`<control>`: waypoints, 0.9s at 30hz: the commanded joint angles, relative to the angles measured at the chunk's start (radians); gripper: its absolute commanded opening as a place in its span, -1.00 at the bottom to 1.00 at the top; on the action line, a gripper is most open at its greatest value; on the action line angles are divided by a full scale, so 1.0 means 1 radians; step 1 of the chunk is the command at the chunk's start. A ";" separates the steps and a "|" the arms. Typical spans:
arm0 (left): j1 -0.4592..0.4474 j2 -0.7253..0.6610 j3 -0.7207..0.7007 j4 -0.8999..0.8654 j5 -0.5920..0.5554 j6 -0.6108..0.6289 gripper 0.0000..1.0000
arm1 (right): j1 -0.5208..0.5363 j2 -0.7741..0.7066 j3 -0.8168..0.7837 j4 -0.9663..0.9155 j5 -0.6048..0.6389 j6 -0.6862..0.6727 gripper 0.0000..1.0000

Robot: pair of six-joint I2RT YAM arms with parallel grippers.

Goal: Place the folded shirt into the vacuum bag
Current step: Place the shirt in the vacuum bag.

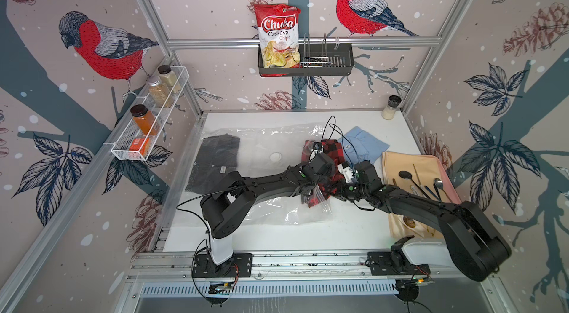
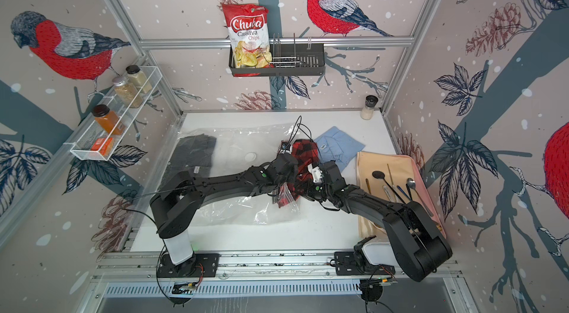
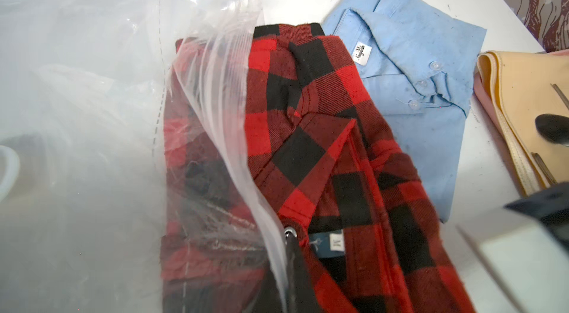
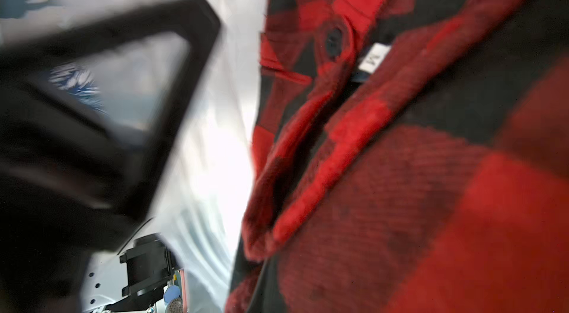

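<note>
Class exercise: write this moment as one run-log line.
plaid shirt: partly inside vacuum bag | left gripper: shut on bag edge | right gripper: shut, by shirt collar

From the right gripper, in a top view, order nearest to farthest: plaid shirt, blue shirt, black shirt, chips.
1. Plaid shirt, at the right gripper.
2. Blue shirt, just behind.
3. Black shirt, far left, in bag.
4. Chips, high at the back.

Clear, crinkly vacuum bag [image 1: 261, 145]; red-black plaid shirt [image 3: 308, 129] partly inside its mouth
</note>
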 commanded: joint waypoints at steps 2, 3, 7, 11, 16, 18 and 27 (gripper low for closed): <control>-0.001 -0.024 0.000 0.018 0.001 0.013 -1.00 | 0.055 0.024 -0.017 0.073 0.030 0.058 -0.95; -0.001 -0.027 -0.001 0.018 -0.001 0.014 -1.00 | 0.063 0.024 -0.018 0.067 0.041 0.055 -0.89; -0.001 -0.031 -0.013 0.012 -0.012 0.014 -1.00 | 0.068 -0.039 -0.030 -0.020 0.103 0.026 0.02; 0.001 -0.044 -0.040 0.013 -0.028 0.009 -1.00 | 0.057 -0.182 -0.058 -0.163 0.207 -0.011 0.77; 0.001 -0.049 -0.045 0.017 -0.020 0.019 -1.00 | -0.050 -0.296 -0.114 -0.277 0.243 -0.072 0.99; 0.001 -0.048 -0.048 0.022 -0.010 0.024 -1.00 | -0.111 -0.325 -0.123 -0.284 0.229 -0.101 0.99; 0.001 -0.044 -0.056 0.046 0.077 0.055 -1.00 | -0.266 -0.121 -0.045 -0.077 0.025 -0.189 1.00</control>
